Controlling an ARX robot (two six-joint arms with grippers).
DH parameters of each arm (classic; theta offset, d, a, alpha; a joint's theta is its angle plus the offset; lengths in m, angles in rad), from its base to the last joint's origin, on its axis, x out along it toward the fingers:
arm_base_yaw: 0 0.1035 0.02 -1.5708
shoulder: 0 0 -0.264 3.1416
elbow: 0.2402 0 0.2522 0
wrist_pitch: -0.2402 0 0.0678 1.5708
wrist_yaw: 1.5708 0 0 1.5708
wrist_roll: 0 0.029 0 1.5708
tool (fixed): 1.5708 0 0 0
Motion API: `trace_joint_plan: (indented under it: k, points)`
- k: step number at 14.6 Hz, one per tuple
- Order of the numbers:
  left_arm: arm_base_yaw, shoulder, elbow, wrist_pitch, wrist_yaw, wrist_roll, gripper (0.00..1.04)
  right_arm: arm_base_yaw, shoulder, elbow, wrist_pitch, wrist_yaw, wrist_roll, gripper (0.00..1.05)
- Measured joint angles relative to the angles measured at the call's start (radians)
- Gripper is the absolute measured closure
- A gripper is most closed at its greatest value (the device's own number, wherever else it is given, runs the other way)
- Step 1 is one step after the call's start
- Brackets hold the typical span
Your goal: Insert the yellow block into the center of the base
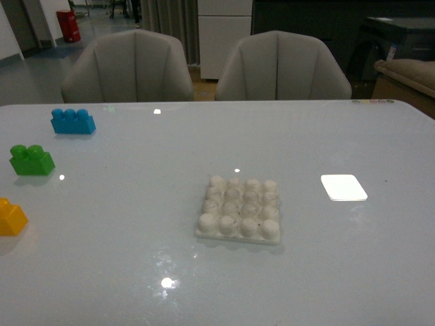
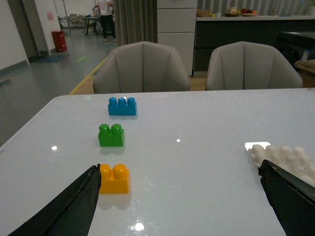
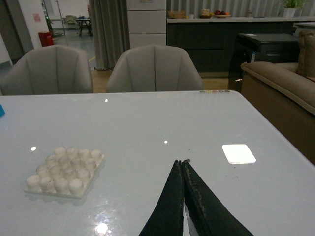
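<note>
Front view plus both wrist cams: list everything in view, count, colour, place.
yellow block: one, orange-yellow, table's left edge, nearest the robot
green brick: one, green, left side, behind the yellow block
blue brick: one, blue, left side, farthest back
base: one, white, studded, table centre, bare
white patch: one, bright white, right of the base
table: one, glossy pale grey
chairs: two, grey, behind the table
left fingers: two, black, open, yellow block beside one tip
right fingers: two, black, shut, empty, over the table's right side
</note>
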Motion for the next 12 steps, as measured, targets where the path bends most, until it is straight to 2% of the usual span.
trace_joint_plan:
  k: [3,6,8,9,10,11,12]
  points:
    - [0.000,0.000,0.000,0.000,0.000,0.000,0.07,0.000,0.000,0.000,0.000,0.000,0.000,1.03]
    - [0.000,0.000,0.000,0.000,0.000,0.000,0.07,0.000,0.000,0.000,0.000,0.000,0.000,0.52]
    - [0.000,0.000,0.000,0.000,0.000,0.000,0.07,0.000,0.000,0.000,0.000,0.000,0.000,0.24]
    - [0.000,0.000,0.000,0.000,0.000,0.000,0.07,0.000,0.000,0.000,0.000,0.000,0.000,0.15]
    - [0.019,0.027,0.037,-0.127,0.050,0.000,0.07,0.000,0.000,0.000,-0.001,0.000,0.000,0.04]
    - [0.080,0.166,0.130,-0.301,0.152,0.000,0.07,0.000,0.000,0.000,0.000,-0.001,0.000,0.07]
    - [0.120,0.254,0.204,-0.375,0.191,0.000,0.07,0.000,0.000,0.000,0.000,0.000,0.000,0.07]
